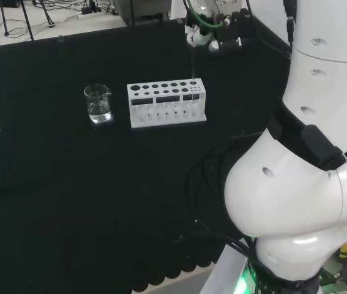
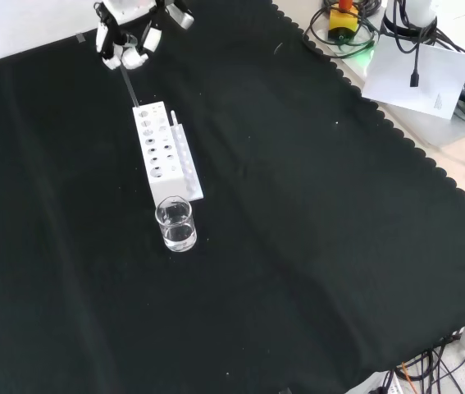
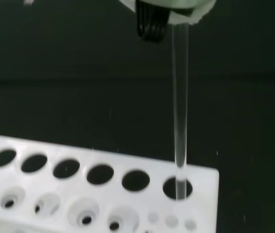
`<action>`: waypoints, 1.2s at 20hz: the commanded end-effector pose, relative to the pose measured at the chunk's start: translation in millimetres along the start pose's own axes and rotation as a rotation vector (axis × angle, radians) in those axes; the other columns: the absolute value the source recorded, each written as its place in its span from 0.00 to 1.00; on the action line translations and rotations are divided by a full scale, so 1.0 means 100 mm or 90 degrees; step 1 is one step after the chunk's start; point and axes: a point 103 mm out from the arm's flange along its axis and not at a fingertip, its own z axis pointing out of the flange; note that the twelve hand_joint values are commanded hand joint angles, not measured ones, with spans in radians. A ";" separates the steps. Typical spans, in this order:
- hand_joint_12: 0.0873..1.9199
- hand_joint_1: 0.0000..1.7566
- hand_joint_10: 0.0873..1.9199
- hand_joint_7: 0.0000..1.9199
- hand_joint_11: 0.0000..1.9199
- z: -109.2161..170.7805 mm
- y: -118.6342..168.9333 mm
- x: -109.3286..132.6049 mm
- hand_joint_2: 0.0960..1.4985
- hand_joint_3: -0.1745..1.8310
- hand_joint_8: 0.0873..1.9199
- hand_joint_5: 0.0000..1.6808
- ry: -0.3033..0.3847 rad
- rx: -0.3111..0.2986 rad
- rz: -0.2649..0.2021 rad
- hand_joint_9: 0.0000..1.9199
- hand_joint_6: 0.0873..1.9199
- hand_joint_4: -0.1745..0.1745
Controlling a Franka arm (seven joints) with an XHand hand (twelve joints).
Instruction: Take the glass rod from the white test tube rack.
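Head view, left to right: we note a glass beaker (image 1: 98, 103), then the white test tube rack (image 1: 166, 103) on the tabletop (image 1: 51, 202). Above the rack's right end, the robot hand (image 1: 213, 33) pinches the glass rod (image 3: 180, 111), its tip in the end hole.

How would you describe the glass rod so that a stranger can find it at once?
On the black cloth stands a white test tube rack beside a glass beaker. In the head view, look at the rack's rightmost back hole, under the hand. The glass rod is the thin clear stick rising from it into the fingers; the other holes look empty.
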 end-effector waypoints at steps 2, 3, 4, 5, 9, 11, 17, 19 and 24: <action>0.43 0.73 0.49 0.56 0.84 -0.34 -0.08 0.06 0.51 0.39 0.66 0.58 0.033 -0.072 -0.004 0.83 0.42 0.00; 0.43 0.73 0.49 0.56 0.84 -0.39 -0.09 0.05 0.51 0.38 0.65 0.59 0.032 -0.074 -0.003 0.83 0.41 0.00; 0.43 0.73 0.49 0.56 0.84 -0.45 -0.10 0.05 0.52 0.37 0.65 0.59 0.032 -0.077 -0.001 0.83 0.41 0.00; 0.43 0.73 0.48 0.56 0.84 -0.51 -0.12 0.05 0.52 0.37 0.64 0.59 0.032 -0.078 -0.001 0.83 0.41 0.00; 0.43 0.73 0.48 0.56 0.84 -0.71 -0.19 0.05 0.52 0.36 0.64 0.59 0.045 -0.099 -0.006 0.83 0.40 0.00; 0.43 0.73 0.48 0.56 0.84 -0.86 -0.21 0.06 0.52 0.36 0.64 0.59 0.050 -0.097 0.001 0.83 0.40 0.00; 0.42 0.73 0.47 0.57 0.84 -1.12 -0.23 0.09 0.53 0.35 0.63 0.59 0.042 -0.089 0.004 0.84 0.39 0.00; 0.42 0.73 0.47 0.57 0.84 -1.20 -0.21 0.12 0.53 0.34 0.63 0.60 0.035 -0.091 0.001 0.84 0.38 0.00; 0.42 0.73 0.47 0.57 0.85 -1.29 -0.18 0.21 0.53 0.34 0.63 0.60 0.027 -0.098 -0.009 0.84 0.38 0.00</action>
